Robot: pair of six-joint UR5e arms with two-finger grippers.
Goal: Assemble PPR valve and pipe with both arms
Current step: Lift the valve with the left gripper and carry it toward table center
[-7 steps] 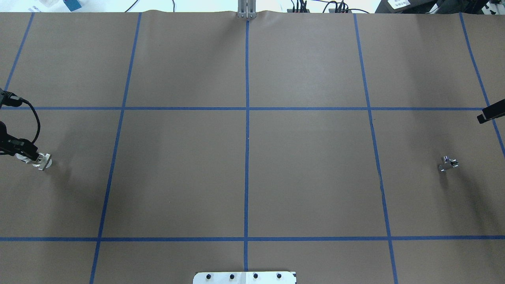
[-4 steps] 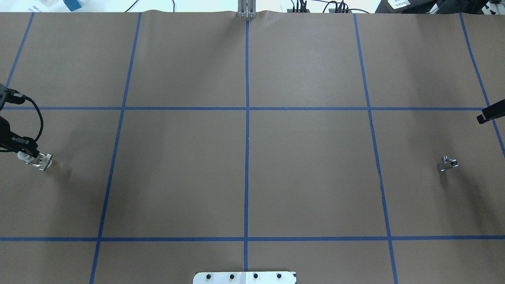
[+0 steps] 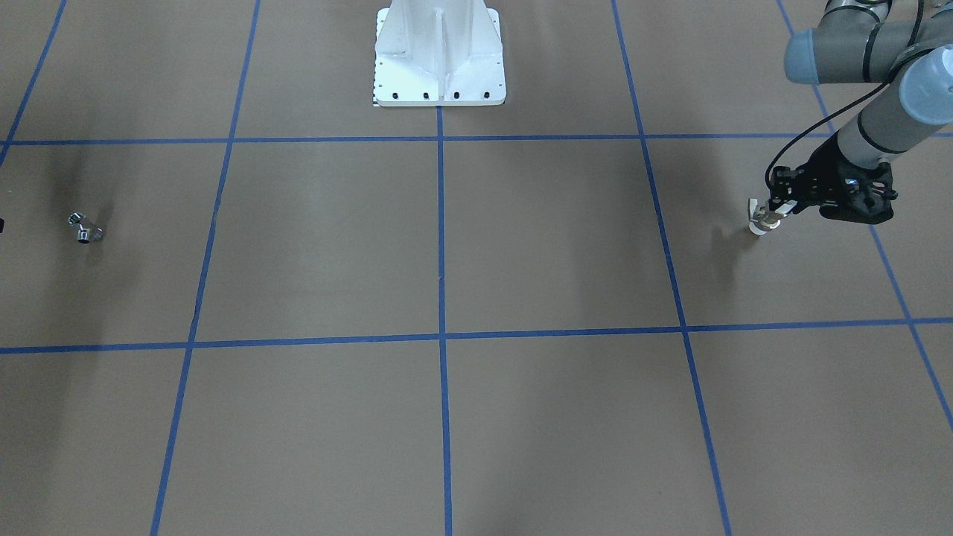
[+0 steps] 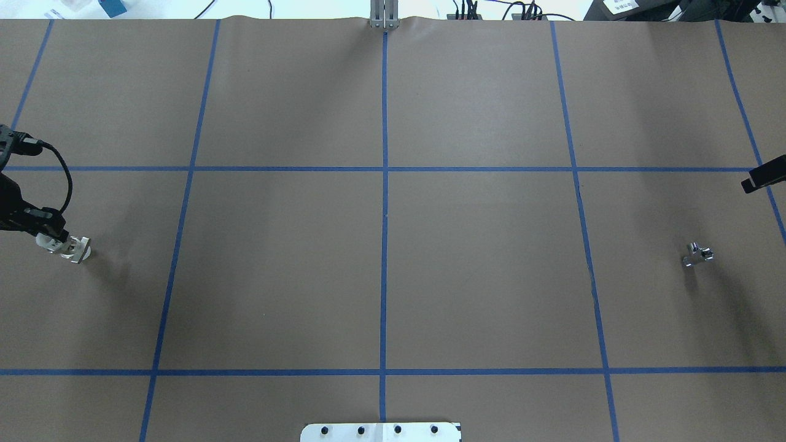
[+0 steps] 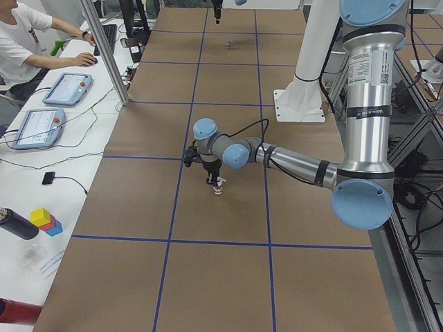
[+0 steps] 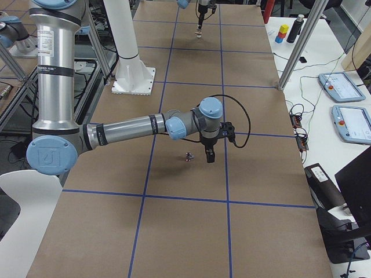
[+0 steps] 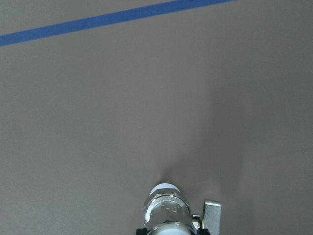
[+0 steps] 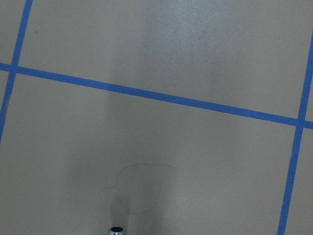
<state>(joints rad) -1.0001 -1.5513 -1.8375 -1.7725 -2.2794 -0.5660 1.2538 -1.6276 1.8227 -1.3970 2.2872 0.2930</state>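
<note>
Slightly inward over the brown table [image 4: 381, 276], the left arm [image 3: 886, 123] has carried the left gripper [image 4: 60, 242], clamped on the white valve [image 4: 73, 249]. The right gripper [image 6: 209, 157] hangs just beside the metal pipe [image 4: 697, 254], which lies on the table; I cannot tell how far it is open.

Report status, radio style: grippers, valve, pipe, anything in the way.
Left gripper shut on valve. Right gripper near pipe, grip state unclear. Pipe lies loose on table. Nothing seen between the two parts.
</note>
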